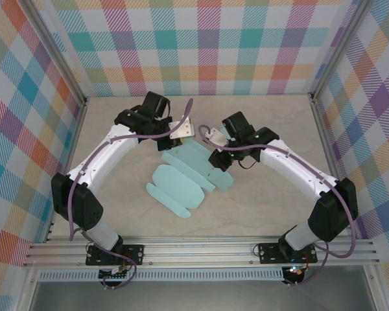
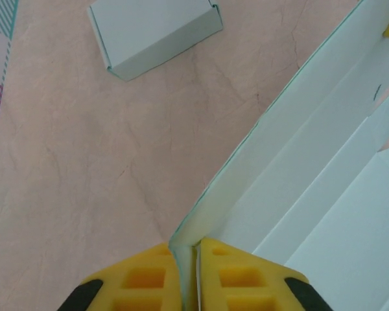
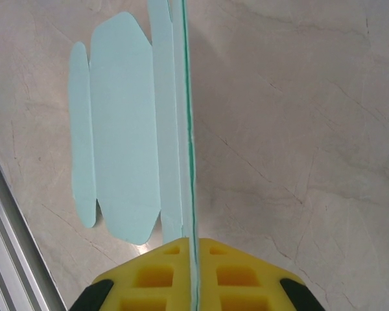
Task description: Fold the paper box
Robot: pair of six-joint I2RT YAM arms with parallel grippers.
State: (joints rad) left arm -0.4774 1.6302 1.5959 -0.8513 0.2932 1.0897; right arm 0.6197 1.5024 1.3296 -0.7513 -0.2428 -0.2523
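left fingers (image 2: pixel 142 282) are clamped on a raised side wall of the paper box (image 1: pixel 188 175), and right fingers (image 3: pixel 162 278) are pinched shut on an upright edge of it. the paper box lies mostly unfolded mid-table (image 1: pixel 246 220). it looks like thin card, light and floppy (likely to crease anywhere), so it is best held beside the scored folds.

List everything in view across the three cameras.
paper box blank: 1, pale teal, mostly flat at table centre
folded box: 1, pale, on the table apart from the blank
table: 1, beige marbled
walls: 3, multicolour plaid, around the table
rail: 1, silver, near edge
left gripper: 1, yellow pads, shut on a raised flap
right gripper: 1, yellow pads, shut on a sheet edge
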